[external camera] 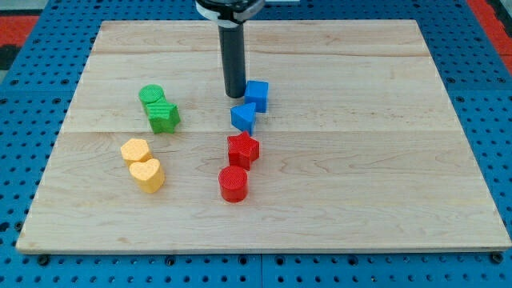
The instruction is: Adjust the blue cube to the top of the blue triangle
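The blue cube sits near the middle of the wooden board. The blue triangle lies just below it and slightly to the view's left, touching or nearly touching it. My tip stands right beside the blue cube's left side and just above the blue triangle. The dark rod rises from there to the view's top.
A red star-like block and a red cylinder lie below the blue triangle. A green cylinder and a green star-like block are at the left. Two yellow blocks, one a heart, lie below those.
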You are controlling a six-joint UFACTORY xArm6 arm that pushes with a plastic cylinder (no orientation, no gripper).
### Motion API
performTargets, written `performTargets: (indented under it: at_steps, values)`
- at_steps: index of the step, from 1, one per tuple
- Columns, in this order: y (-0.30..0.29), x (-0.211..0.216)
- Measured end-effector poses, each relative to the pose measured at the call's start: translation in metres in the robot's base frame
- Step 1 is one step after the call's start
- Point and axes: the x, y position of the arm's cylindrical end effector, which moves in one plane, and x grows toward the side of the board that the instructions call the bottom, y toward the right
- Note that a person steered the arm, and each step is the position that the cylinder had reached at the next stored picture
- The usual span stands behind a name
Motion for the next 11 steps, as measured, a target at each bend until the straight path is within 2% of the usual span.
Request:
performTargets:
  at_steps: [1,2,3,4,5,7,11]
  values:
    - [-0.008,-0.007]
    - [0.029,-0.04]
    - [0.106,-0.016]
    - [0.085,0.024]
    - [0.057,0.025]
    - [0.065,-0.002]
    - [0.045,-0.003]
